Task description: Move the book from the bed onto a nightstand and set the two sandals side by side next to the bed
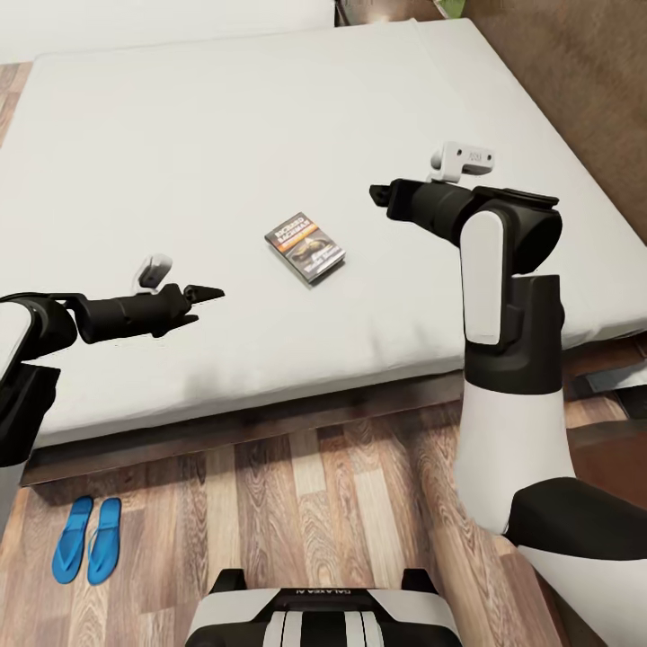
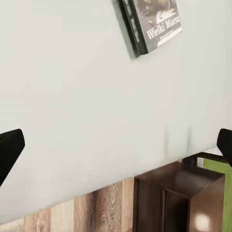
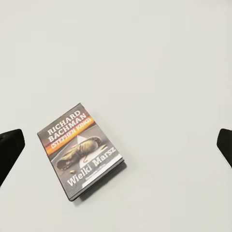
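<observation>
The book lies flat on the off-white mattress of the bed, some way in from its front edge, dark cover up with white lettering and an orange band. My left gripper hovers open over the mattress to the left of the book, apart from it. To the book's right, my right gripper also hangs open above the mattress. The right wrist view looks down on the book between spread fingers. Both blue sandals lie side by side on the plank floor by the bed's front left. The nightstand stands beyond the mattress edge.
The bed's dark wooden frame runs along the wood-plank floor in front of my base. A brown wood wall panel lies beyond the bed's right side. A green object stands beside the nightstand.
</observation>
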{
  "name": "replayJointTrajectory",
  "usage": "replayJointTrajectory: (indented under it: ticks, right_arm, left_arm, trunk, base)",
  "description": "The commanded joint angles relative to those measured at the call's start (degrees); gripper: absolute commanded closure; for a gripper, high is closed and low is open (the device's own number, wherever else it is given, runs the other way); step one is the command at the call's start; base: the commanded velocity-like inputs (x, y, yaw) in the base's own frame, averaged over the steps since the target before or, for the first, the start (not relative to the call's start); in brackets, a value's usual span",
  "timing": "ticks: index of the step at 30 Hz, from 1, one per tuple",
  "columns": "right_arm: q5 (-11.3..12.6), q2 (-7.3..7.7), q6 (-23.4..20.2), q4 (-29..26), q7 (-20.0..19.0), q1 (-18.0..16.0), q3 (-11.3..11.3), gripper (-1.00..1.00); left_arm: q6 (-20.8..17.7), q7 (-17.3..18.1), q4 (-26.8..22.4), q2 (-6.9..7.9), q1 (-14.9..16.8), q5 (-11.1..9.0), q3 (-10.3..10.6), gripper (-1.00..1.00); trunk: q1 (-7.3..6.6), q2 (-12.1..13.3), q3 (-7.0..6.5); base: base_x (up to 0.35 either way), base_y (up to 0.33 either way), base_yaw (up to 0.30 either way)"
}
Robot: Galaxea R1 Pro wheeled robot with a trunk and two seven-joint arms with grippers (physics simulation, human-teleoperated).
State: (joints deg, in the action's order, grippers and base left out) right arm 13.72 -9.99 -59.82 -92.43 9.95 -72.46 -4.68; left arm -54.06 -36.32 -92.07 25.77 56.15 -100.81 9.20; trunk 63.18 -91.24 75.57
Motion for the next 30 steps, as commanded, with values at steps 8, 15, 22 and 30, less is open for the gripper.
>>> replayJointTrajectory:
  ticks: [8,15,22,30]
  right_arm:
    - [0.6,-0.01,-0.2,-0.1,0.6,1.5,-0.1,-1.00]
    - [0.5,-0.01,-0.2,-0.1,0.5,3.9,0.3,-1.00]
    - [0.5,-0.01,-0.2,-0.1,0.0,8.5,0.7,-1.00]
    - [0.5,0.58,-0.2,-0.1,-0.2,11.9,1.2,-1.00]
  left_arm:
    - [0.1,-0.6,0.0,-0.02,0.0,-0.5,0.0,-1.00]
    - [0.0,-0.4,0.0,-0.30,0.0,-0.5,0.2,-1.00]
    - [-0.3,0.1,-0.1,-0.41,0.5,-0.6,0.1,-1.00]
    - [-0.8,0.4,-0.1,2.11,4.1,-1.3,-3.0,-1.00]
  trunk:
    - [0.02,0.0,-0.58]
    - [0.02,0.0,-1.21]
    - [0.02,0.0,-1.85]
    - [0.02,0.0,-2.59]
  base:
    - [0.105,0.000,0.000]
    - [0.021,0.000,-0.001]
    - [0.005,0.000,-0.040]
    - [0.001,0.000,-0.065]
